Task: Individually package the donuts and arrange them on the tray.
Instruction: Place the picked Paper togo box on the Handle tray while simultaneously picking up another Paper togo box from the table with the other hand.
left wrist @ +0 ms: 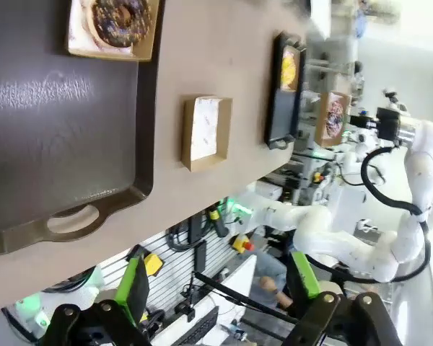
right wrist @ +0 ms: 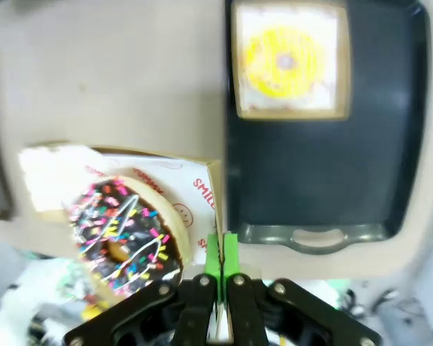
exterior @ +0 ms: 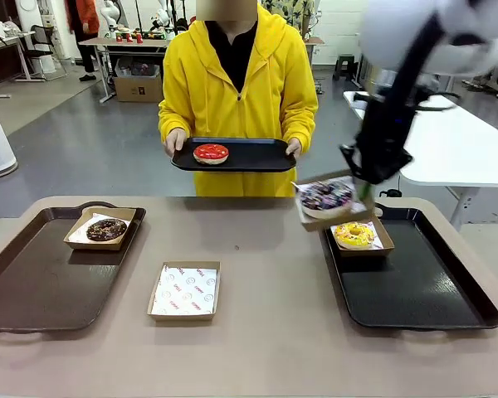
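Note:
My right gripper [exterior: 363, 189] is shut on the rim of a cardboard box [exterior: 332, 203] that carries a chocolate donut with coloured sprinkles [exterior: 325, 196] [right wrist: 123, 241]. It hangs tilted over the far left corner of the right tray [exterior: 423, 290]. A yellow donut [exterior: 354, 235] [right wrist: 285, 61] sits boxed on that tray just below. On the left tray [exterior: 33, 282] a dark chocolate donut [exterior: 107, 230] [left wrist: 119, 18] lies in its box. The person holds a black tray [exterior: 249, 156] bearing a red donut [exterior: 211, 152]. My left gripper [left wrist: 218, 285] is open with nothing between its fingers, high up, off to the side of the left tray [left wrist: 65, 130].
An empty paper-lined box [exterior: 184, 290] [left wrist: 206, 131] rests on the table between the two trays. The person stands at the far edge, both hands on their tray. A white table [exterior: 456, 141] stands beyond at the right.

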`<action>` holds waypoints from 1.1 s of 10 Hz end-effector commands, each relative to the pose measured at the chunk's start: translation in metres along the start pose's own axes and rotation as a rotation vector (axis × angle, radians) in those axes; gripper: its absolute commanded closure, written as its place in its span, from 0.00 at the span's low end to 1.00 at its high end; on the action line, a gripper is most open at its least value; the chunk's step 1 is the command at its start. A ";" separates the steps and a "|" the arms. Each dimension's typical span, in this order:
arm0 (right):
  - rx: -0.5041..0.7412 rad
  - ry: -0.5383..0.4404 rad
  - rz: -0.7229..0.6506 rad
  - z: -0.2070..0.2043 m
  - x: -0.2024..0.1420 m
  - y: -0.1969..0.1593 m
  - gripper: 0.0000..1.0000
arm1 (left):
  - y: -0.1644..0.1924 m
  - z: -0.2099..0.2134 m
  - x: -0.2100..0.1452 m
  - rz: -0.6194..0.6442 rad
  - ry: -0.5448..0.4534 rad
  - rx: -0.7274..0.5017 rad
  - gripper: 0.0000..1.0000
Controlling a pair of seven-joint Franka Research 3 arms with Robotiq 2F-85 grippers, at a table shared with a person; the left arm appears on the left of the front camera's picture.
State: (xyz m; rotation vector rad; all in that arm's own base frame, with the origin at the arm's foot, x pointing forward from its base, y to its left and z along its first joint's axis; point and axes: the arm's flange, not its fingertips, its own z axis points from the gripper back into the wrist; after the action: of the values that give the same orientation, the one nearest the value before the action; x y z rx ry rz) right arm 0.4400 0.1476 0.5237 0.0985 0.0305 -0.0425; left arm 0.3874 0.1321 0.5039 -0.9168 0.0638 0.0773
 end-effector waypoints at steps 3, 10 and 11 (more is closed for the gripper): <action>0.039 -0.018 -0.052 -0.039 -0.038 -0.061 0.99 | -0.069 -0.065 0.000 -0.050 0.026 0.295 0.00; 0.071 0.001 -0.075 -0.069 -0.029 -0.112 0.99 | -0.087 -0.195 0.018 -0.101 0.073 0.556 0.00; 0.034 0.002 -0.092 -0.060 -0.036 -0.107 0.99 | -0.087 -0.209 0.020 -0.098 0.069 0.575 0.00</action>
State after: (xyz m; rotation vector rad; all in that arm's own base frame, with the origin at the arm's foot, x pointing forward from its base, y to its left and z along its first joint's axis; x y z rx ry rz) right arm 0.3996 0.0466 0.4506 0.1308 0.0416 -0.1343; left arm 0.4103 -0.0789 0.4508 -0.3988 0.1077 -0.0864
